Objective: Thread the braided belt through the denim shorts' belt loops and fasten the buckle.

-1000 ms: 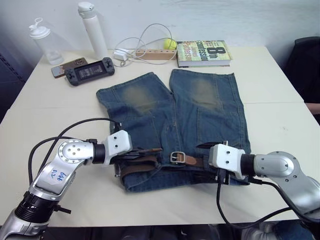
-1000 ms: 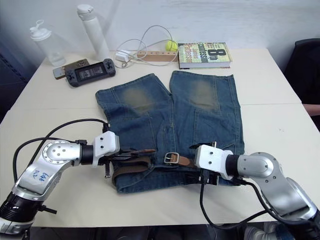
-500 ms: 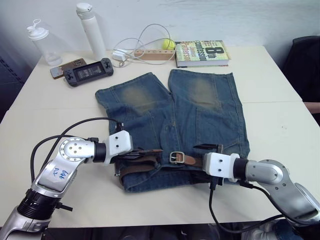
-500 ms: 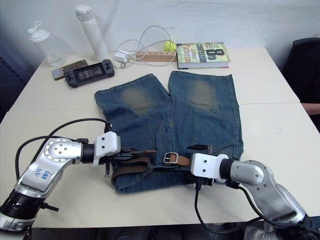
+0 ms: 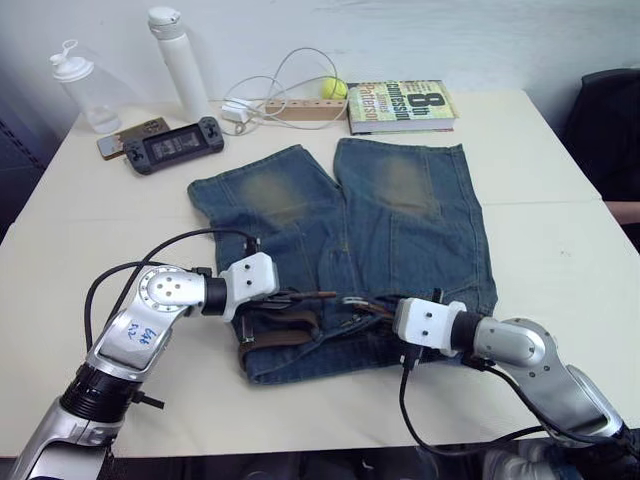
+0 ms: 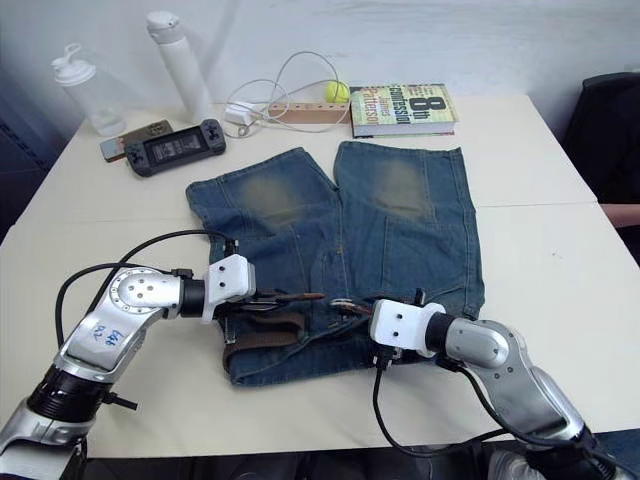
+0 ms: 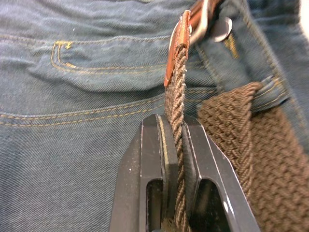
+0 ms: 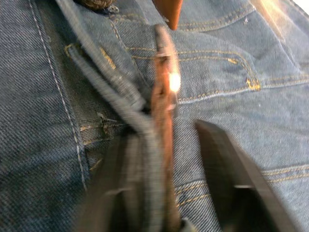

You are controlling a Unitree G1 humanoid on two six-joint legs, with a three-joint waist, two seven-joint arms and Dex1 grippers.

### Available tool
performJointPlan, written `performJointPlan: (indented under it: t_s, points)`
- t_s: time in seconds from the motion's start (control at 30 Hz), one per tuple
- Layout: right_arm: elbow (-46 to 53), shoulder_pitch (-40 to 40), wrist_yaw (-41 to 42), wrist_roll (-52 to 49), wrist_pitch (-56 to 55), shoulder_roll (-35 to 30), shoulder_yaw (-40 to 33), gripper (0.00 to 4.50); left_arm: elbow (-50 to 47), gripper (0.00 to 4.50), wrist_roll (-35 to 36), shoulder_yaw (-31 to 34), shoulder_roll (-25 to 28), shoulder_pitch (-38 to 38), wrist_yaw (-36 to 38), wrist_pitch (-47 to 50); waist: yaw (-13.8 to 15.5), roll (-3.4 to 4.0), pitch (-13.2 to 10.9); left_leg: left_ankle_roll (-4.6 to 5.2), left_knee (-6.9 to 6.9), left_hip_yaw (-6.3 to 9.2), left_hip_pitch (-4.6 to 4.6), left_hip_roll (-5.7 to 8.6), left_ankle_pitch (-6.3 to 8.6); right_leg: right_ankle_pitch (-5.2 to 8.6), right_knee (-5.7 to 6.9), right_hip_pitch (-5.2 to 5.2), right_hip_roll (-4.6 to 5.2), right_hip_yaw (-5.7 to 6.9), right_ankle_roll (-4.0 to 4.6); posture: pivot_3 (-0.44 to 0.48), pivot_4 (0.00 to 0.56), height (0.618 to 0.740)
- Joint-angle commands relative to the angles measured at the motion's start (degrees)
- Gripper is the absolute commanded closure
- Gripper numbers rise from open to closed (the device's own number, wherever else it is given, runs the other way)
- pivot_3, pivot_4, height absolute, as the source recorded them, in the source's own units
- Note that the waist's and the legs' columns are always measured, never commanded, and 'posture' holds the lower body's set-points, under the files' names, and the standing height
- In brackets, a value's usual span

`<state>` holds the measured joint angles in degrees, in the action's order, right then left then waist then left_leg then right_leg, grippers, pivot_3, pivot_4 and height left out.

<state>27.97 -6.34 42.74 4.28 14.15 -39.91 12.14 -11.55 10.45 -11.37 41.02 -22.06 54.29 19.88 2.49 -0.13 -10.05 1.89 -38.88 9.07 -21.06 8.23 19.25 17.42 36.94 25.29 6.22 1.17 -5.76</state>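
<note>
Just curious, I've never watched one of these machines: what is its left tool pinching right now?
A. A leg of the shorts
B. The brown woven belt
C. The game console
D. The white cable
B: in the left wrist view the left tool is shut on the braided belt, edge-on between its fingers.

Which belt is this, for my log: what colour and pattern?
Dark-brown braided weave on the braided belt, best in the left wrist view.

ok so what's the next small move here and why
Probably bring the left claw toward the buckle: it is shut on the braided belt just behind its brown tip, which points at the buckle, and the right claw is closing around that buckle end.
</note>
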Motion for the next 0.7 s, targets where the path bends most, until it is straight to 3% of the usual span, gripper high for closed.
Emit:
performJointPlan:
  t_s: [0.03,0.2,0.47,0.7]
  points:
    - [1.2,0.2,-4.9,-2.5,4.6,4.6,-4.1,4.43,0.6,4.5,-0.6,2.2,-0.8,-1.2,-2.5,1.4,-0.1,0.0,0.0,0.0,0.0,-0.05,0.0,0.0,0.0,0.0,0.05,0.05,0.0,-0.07,0.0,0.0,0.15,0.74]
    - [4.3,-0.5,-10.0,-9.6,17.3,13.7,-9.2,4.43,-1.7,4.5,-0.1,1.3,-1.5,-1.2,-3.9,8.7,-0.4,-0.05,0.0,0.0,-0.01,-0.14,-0.02,-0.03,0.0,-0.01,0.13,0.13,-0.07,-0.19,0.0,0.0,0.15,0.74]
    - [6.9,0.0,-11.1,-12.2,21.5,15.0,-8.4,4.43,-6.4,4.5,2.3,1.7,-11.1,-4.5,-12.1,19.1,-0.5,-0.07,0.0,0.03,-0.04,-0.16,-0.04,-0.03,0.02,-0.02,0.13,0.15,-0.1,-0.24,-0.02,0.0,0.15,0.74]
    - [7.3,0.0,-11.4,-11.8,21.3,14.4,-7.1,4.43,-10.2,4.5,1.6,-0.7,-14.2,-4.5,-14.9,22.2,-1.0,-0.07,0.0,0.02,-0.04,-0.2,-0.02,-0.04,0.02,-0.02,0.15,0.16,-0.11,-0.29,-0.02,0.0,0.15,0.74]
